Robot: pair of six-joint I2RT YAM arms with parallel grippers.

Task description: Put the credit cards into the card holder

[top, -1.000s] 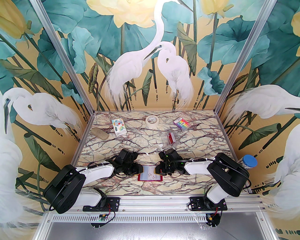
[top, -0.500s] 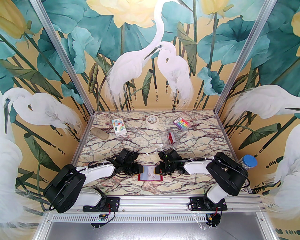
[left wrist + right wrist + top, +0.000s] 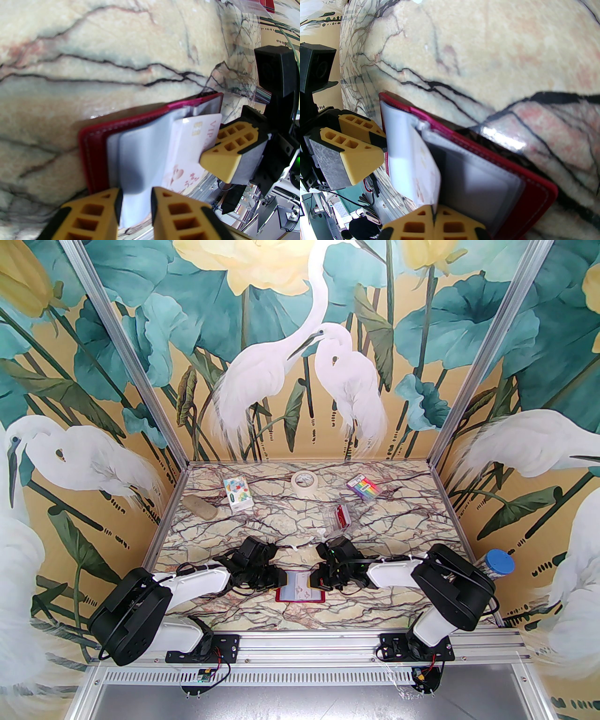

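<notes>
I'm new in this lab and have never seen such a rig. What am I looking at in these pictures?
Two robot arms are bolted at the near edge of a marble table, each ending in a two-fingered pincer. One picture looks down from above; the other two come from a camera on each wrist. Between the arms lies an open red card holder. The left pincer stands open at its clear sleeves; the right pincer, shut, pinches a pale card over the holder. Farther back lie a tape roll, a rainbow-striped packet and a clear box.
</notes>
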